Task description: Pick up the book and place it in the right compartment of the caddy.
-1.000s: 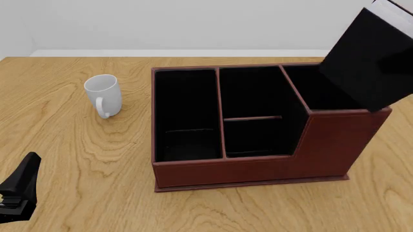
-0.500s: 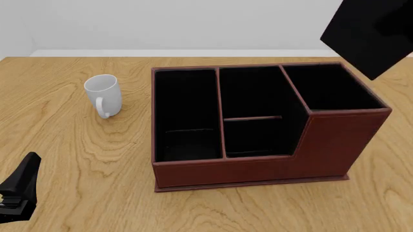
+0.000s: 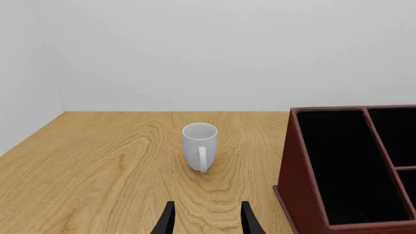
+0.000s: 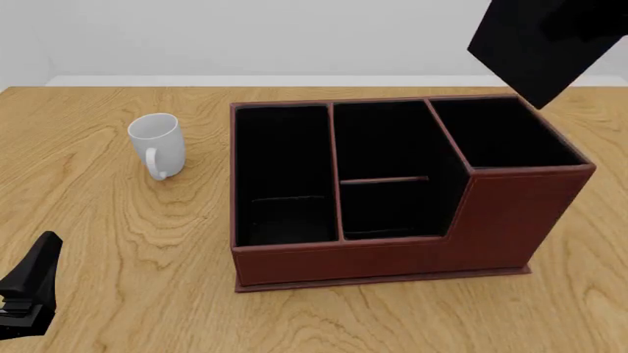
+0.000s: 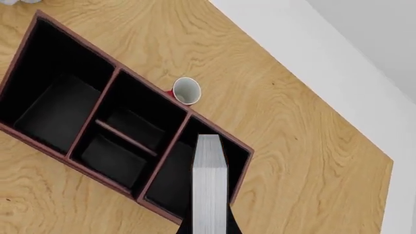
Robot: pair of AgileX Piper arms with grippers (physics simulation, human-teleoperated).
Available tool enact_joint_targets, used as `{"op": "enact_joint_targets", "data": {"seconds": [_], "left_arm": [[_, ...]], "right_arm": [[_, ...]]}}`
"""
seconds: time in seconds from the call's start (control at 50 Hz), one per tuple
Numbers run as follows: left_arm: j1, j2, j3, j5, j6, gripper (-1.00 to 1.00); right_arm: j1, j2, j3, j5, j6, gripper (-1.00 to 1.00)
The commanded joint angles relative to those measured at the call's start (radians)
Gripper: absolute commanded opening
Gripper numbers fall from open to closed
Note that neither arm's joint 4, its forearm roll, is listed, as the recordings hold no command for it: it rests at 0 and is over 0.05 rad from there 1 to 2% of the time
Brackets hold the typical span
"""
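Observation:
The black book [image 4: 543,45] hangs tilted in the air above the back right of the reddish-brown caddy [image 4: 393,257]. It is over the tall right compartment [image 4: 505,132] and clear of its walls. My right gripper [image 5: 209,229] is shut on the book. The right wrist view looks down the book's white page edges [image 5: 209,185] into the right compartment [image 5: 172,175] of the caddy [image 5: 93,112]. The right gripper does not show in the front view. My left gripper [image 4: 40,265] rests low at the near left, open and empty, its fingers [image 3: 167,222] apart.
A white mug [image 4: 157,143] stands left of the caddy; it also shows in the left wrist view [image 3: 199,146], beside the caddy's left wall [image 3: 302,195]. A small red cup [image 5: 186,90] stands just behind the caddy's back wall.
The book has risen higher above the right compartment and shifted a little left. The left arm has not moved.

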Motion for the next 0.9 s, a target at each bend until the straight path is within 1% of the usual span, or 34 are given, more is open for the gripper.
{"op": "enact_joint_targets", "data": {"seconds": [0.02,0.06,0.1,0.12,0.24,0.26,0.32,0.34,0.38,0.4,0.42,0.5,0.52,0.56,0.58,0.6,0.62,0.64,0.7,0.72,0.76,0.78,0.82,0.86,0.9], "left_arm": [[0.0,0.0,0.0,0.0,0.0,1.0],[0.0,0.0,0.0,0.0,0.0,1.0],[0.0,0.0,0.0,0.0,0.0,1.0],[0.0,0.0,0.0,0.0,0.0,1.0],[0.0,0.0,0.0,0.0,0.0,1.0],[0.0,0.0,0.0,0.0,0.0,1.0],[0.0,0.0,0.0,0.0,0.0,1.0],[0.0,0.0,0.0,0.0,0.0,1.0],[0.0,0.0,0.0,0.0,0.0,1.0],[0.0,0.0,0.0,0.0,0.0,1.0],[0.0,0.0,0.0,0.0,0.0,1.0],[0.0,0.0,0.0,0.0,0.0,1.0],[0.0,0.0,0.0,0.0,0.0,1.0],[0.0,0.0,0.0,0.0,0.0,1.0],[0.0,0.0,0.0,0.0,0.0,1.0],[0.0,0.0,0.0,0.0,0.0,1.0],[0.0,0.0,0.0,0.0,0.0,1.0],[0.0,0.0,0.0,0.0,0.0,1.0],[0.0,0.0,0.0,0.0,0.0,1.0],[0.0,0.0,0.0,0.0,0.0,1.0],[0.0,0.0,0.0,0.0,0.0,1.0],[0.0,0.0,0.0,0.0,0.0,1.0],[0.0,0.0,0.0,0.0,0.0,1.0],[0.0,0.0,0.0,0.0,0.0,1.0],[0.0,0.0,0.0,0.0,0.0,1.0]], "right_arm": [[0.013,0.015,-0.013,0.0,0.055,-1.0],[0.021,0.017,-0.019,0.0,0.07,-1.0],[0.009,0.019,-0.013,0.0,0.06,-1.0],[0.014,0.02,-0.022,0.0,0.076,-1.0],[0.0,0.013,-0.002,0.0,0.088,-1.0],[0.001,0.01,0.004,0.0,0.098,-1.0],[-0.005,0.009,0.019,0.0,0.094,-1.0],[-0.002,0.01,0.015,0.0,0.106,-1.0],[-0.009,0.011,0.029,0.0,0.101,-1.0],[-0.006,0.013,0.021,0.0,0.11,-1.0],[-0.009,0.013,0.033,0.0,0.104,-1.0],[-0.007,0.017,0.03,0.0,0.115,-1.0],[0.004,0.015,0.029,0.0,0.127,-1.0],[-0.004,0.017,0.037,0.0,0.117,-1.0],[-0.005,0.019,0.033,0.0,0.119,-1.0],[0.006,0.017,0.034,0.0,0.133,-1.0],[-0.005,0.02,0.039,0.0,0.118,-1.0],[0.004,0.021,0.031,0.0,0.136,-1.0],[0.0,0.02,0.043,0.0,0.126,-1.0],[0.004,0.022,0.036,0.0,0.139,-1.0],[-0.002,0.02,0.051,0.0,0.131,-1.0],[0.001,0.021,0.043,0.0,0.144,-1.0],[-0.004,0.019,0.056,0.0,0.136,-1.0],[0.0,0.016,0.058,0.0,0.148,-1.0],[-0.003,0.015,0.066,0.0,0.147,-1.0]]}}
